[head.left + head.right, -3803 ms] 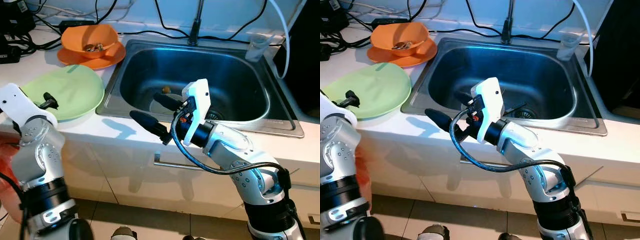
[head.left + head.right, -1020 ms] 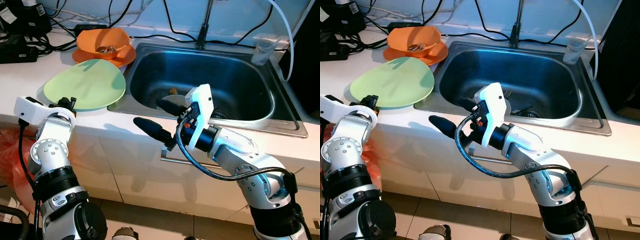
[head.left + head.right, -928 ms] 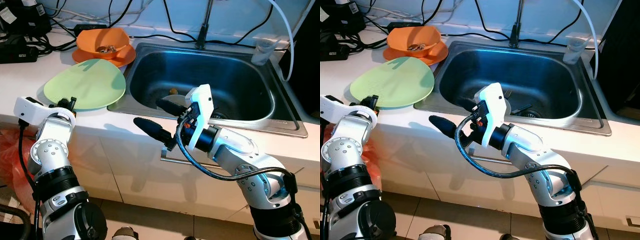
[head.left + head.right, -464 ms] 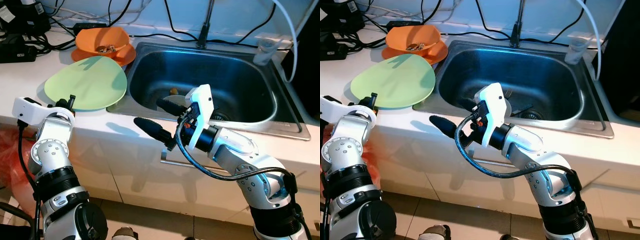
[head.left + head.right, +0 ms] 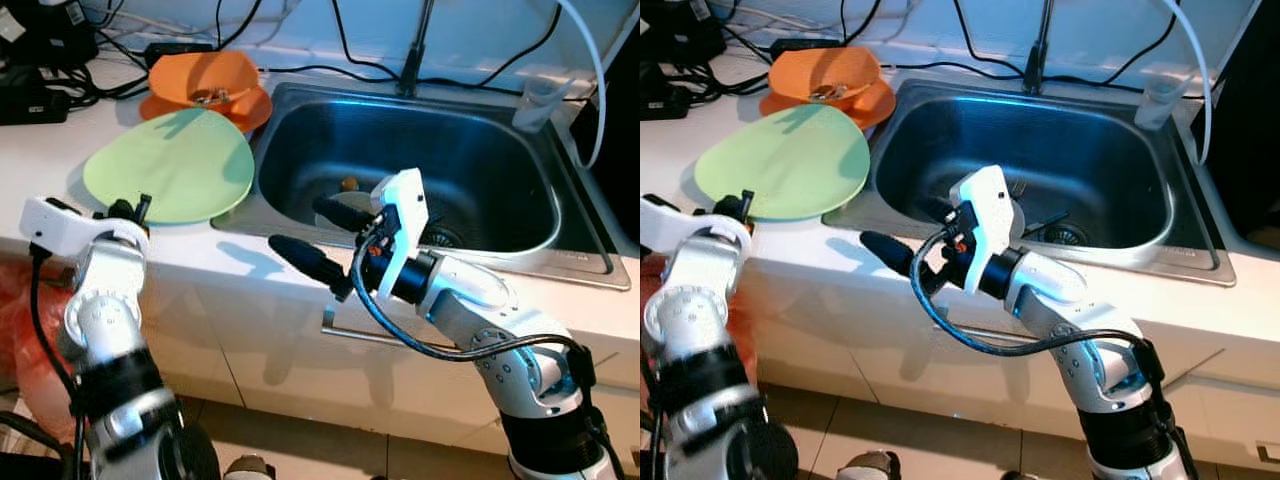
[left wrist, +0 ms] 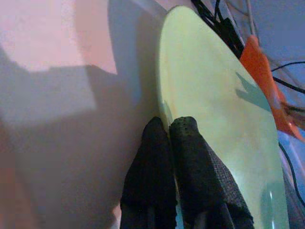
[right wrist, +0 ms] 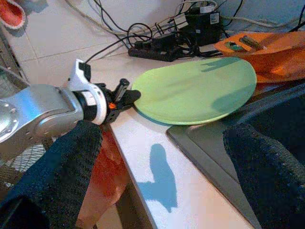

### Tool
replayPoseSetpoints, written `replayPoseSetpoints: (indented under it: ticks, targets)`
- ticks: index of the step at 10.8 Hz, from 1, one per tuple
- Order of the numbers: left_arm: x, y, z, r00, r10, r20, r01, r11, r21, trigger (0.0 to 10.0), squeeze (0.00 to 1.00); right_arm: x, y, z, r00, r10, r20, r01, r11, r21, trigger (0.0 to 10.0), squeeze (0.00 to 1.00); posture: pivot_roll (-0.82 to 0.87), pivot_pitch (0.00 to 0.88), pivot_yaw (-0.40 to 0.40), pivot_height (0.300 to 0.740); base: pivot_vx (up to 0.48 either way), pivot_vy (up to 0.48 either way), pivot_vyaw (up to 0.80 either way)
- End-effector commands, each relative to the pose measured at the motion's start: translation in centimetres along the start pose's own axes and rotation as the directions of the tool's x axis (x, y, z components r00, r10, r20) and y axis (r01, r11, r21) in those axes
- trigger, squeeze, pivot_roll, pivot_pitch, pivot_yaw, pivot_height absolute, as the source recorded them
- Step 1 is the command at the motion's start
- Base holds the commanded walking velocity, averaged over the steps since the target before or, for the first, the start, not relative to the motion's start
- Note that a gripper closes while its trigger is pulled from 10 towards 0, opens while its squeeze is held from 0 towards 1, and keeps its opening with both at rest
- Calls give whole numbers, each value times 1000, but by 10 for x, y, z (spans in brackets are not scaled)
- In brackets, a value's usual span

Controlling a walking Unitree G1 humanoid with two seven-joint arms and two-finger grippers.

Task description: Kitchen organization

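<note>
Glossy steel sink (image 5: 300, 215), matt green plate (image 5: 170, 165), smooth white counter (image 5: 60, 130)

A home kitchen: a stainless steel sink (image 5: 300, 215) with a tap (image 5: 412, 60) is set into a white bench (image 5: 200, 255) over pale cabinet fronts (one with a metal handle (image 5: 350, 335)), and a round green plate (image 5: 170, 165) and orange dishes (image 5: 205, 85) lie beside it.

- A white table (image 5: 60, 130) runs along a pale wall, with a steel sink (image 5: 290, 215) sunk into it (bluish light falls on the basin).
- White cabinet doors (image 5: 260, 340) sit below, one with a metal handle (image 5: 345, 335).
- The floor (image 5: 940, 440) is beige tile.
- Black cables (image 5: 700, 50) crowd the back corner.
</note>
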State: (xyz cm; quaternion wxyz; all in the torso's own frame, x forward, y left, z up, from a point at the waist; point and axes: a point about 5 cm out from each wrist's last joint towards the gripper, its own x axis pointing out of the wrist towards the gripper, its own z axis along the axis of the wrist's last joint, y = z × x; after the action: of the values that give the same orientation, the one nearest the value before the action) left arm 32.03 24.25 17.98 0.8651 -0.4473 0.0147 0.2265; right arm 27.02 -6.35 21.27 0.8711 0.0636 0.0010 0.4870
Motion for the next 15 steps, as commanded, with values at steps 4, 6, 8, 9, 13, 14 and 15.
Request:
replayPoseSetpoints:
  ticks: [4,6,8,9,13,14,15]
  targets:
    - [-14,-8,-34,989,-18,-146,31,996,87,0,0,0,-2,2,1000,-3,8,3,1000,-13,10000,0,125,64,3,740,0,0,0]
    - [-19,-12,-35,987,-26,-159,41,995,94,0,0,1,-3,3,1000,-10,12,10,1000,-16,10000,0,127,63,7,740,0,0,0]
    - [-22,-17,-44,975,-52,-218,70,994,79,0,0,1,-4,4,1000,-14,17,14,1000,-19,10000,0,128,61,10,740,0,0,0]
    - [-22,-20,-50,964,-72,-256,93,993,74,0,0,1,-4,4,1000,-18,20,18,1000,-20,10000,0,124,58,17,740,0,0,0]
    - [-27,-29,-53,945,-103,-311,128,990,62,0,0,1,-6,5,999,-29,28,30,999,-25,10000,0,123,54,27,740,0,0,0]
    - [-27,-31,-56,937,-111,-332,140,988,66,0,0,1,-6,5,999,-31,30,31,999,-26,10000,0,122,53,29,740,0,0,0]
    - [-27,-33,-61,923,-116,-367,156,985,80,0,0,1,-6,6,999,-35,32,36,999,-30,10000,0,116,52,34,740,0,0,0]
